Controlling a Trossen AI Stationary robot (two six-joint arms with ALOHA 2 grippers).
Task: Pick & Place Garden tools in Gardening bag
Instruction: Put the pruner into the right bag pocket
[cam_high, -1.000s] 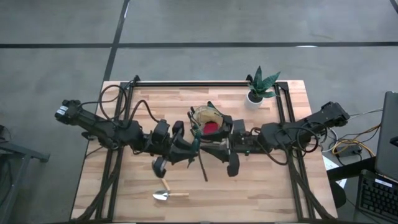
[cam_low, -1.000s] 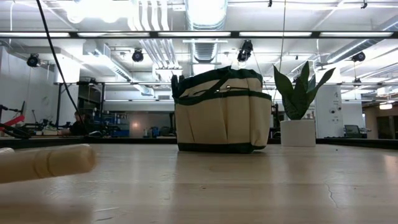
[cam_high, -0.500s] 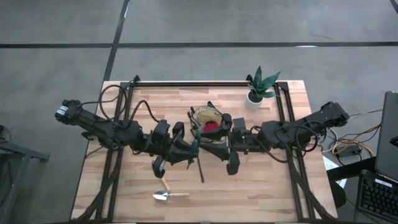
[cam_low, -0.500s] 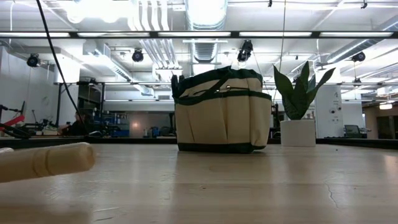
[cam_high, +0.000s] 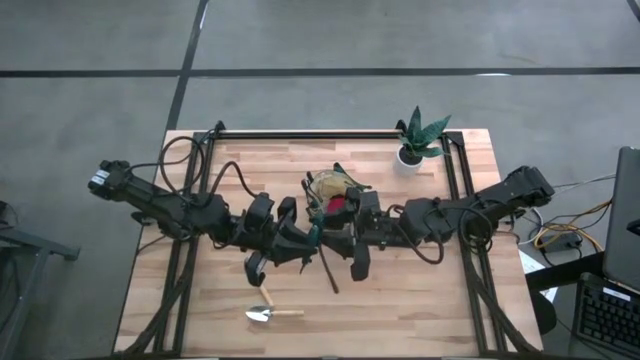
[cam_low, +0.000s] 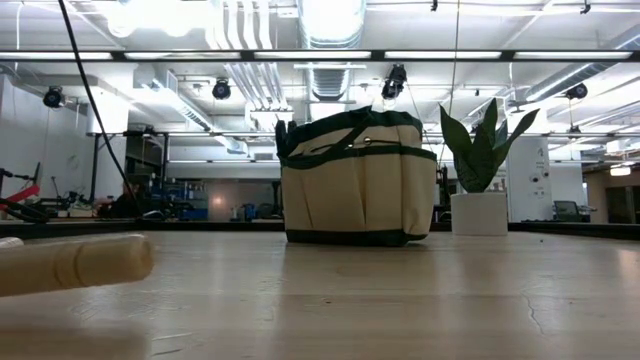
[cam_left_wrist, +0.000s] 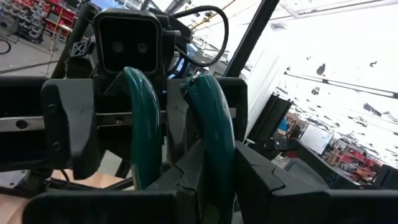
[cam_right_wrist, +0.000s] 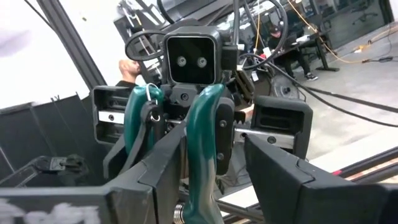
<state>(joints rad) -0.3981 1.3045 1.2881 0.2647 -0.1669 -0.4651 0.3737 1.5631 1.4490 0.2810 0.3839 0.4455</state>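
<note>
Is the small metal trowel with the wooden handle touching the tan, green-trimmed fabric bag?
Apart. High view: the trowel lies on bare wood, well clear of the bag.

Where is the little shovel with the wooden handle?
The small trowel lies on the table in the high view, near the front edge on the left arm's side, clear of both arms.

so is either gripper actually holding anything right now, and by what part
The left gripper holds the green-handled shears by their handles. The right gripper is at the same handles; whether it grips cannot be told.
</note>
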